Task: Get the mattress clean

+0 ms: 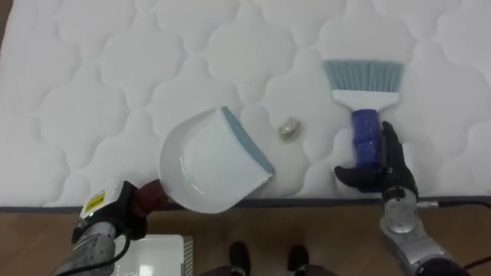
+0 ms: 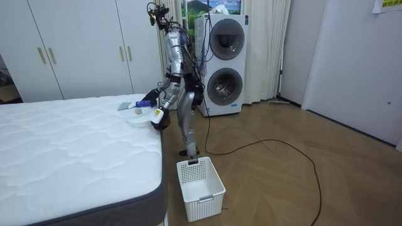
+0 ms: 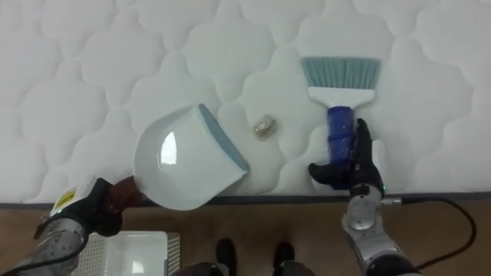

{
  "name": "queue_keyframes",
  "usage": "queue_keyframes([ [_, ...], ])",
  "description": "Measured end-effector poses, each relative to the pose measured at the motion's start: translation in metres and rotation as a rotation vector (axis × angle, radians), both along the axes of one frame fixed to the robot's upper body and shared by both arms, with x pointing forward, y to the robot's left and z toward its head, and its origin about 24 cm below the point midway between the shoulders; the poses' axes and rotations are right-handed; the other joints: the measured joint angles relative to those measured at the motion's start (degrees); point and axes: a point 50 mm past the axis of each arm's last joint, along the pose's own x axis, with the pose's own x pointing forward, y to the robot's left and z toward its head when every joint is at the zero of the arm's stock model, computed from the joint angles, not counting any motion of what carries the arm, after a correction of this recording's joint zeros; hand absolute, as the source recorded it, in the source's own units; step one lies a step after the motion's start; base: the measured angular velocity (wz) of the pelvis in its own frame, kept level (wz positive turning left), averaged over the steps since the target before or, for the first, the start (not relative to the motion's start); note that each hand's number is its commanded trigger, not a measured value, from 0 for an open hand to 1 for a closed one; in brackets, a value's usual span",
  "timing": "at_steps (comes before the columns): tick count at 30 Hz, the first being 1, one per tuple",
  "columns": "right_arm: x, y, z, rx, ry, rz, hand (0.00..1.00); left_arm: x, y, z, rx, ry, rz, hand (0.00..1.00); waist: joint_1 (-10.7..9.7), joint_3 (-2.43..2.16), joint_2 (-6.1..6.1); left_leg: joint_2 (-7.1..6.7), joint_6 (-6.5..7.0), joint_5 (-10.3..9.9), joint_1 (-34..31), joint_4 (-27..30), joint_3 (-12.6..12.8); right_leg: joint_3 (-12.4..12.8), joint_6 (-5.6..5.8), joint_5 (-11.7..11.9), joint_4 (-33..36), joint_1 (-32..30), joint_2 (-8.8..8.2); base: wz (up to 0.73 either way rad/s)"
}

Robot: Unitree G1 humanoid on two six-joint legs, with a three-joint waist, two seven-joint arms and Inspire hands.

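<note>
- Over at the near edge of the mattress [image 1: 115,69], the robot is standing on the wood floor [image 2: 282,182] and leaning in over the bed, with a washer stack [image 2: 225,37] behind it.
- Its left hand [image 1: 123,207] is gripping the dark red handle of a white dustpan [image 1: 203,165], fingers wrapped round it. The pan's blue-grey lip is facing toward the brush side.
- Its right hand [image 1: 387,165] is open at the blue handle of a brush [image 1: 364,80], with the bristles pointing away from the robot.
- A small crumpled scrap [image 1: 288,129] is sitting on the mattress between the two. It's just beside the pan's lip and touching neither, as far as I can see.
- A white basket [image 2: 200,182] is sitting on the floor by the bed's corner, near the robot's feet.
</note>
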Motion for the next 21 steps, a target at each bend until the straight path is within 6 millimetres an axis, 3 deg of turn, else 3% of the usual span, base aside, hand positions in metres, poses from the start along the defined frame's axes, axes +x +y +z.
queue_keyframes([
  [4,-0.002,-0.003,-0.002,-0.061,0.023,0.034,0.00,0.005,-0.002,0.003,-0.004,-0.016,-0.005,1.00,-0.1,0.00,0.01,-0.07,0.00,0.0,-0.4,0.0,-0.1,0.0,-0.01,0.0,0.2,-0.4,-0.06,0.00],
  [5,-0.003,-0.004,-0.003,-0.074,0.033,0.038,0.37,0.006,-0.002,0.004,-0.003,-0.019,-0.006,1.00,-0.1,0.00,0.01,-0.08,0.00,0.0,-0.4,-0.1,-0.1,0.0,-0.01,0.0,0.2,-0.4,-0.05,0.00],
  [8,-0.003,-0.005,-0.004,-0.089,0.043,0.043,1.00,0.006,-0.003,0.004,0.003,-0.015,-0.009,1.00,-0.1,-0.01,-0.01,-0.14,0.01,0.0,-0.3,-0.2,-0.1,0.0,0.01,0.0,0.2,-0.3,-0.05,0.00],
  [17,0.007,-0.038,0.010,-0.174,0.076,-0.060,1.00,0.009,-0.005,0.004,0.011,-0.008,-0.016,1.00,0.0,-0.03,-0.04,-0.18,-0.02,0.0,0.0,0.0,-1.2,-0.9,0.00,0.0,0.1,0.6,-0.03,0.04],
  [21,0.009,-0.043,0.012,-0.195,0.098,-0.074,1.00,0.010,-0.006,0.004,0.007,-0.002,-0.018,1.00,0.2,-0.02,-0.06,-0.10,-0.13,-0.1,-0.2,0.2,-1.3,-1.2,-0.01,0.0,0.1,0.7,-0.01,0.01],
])
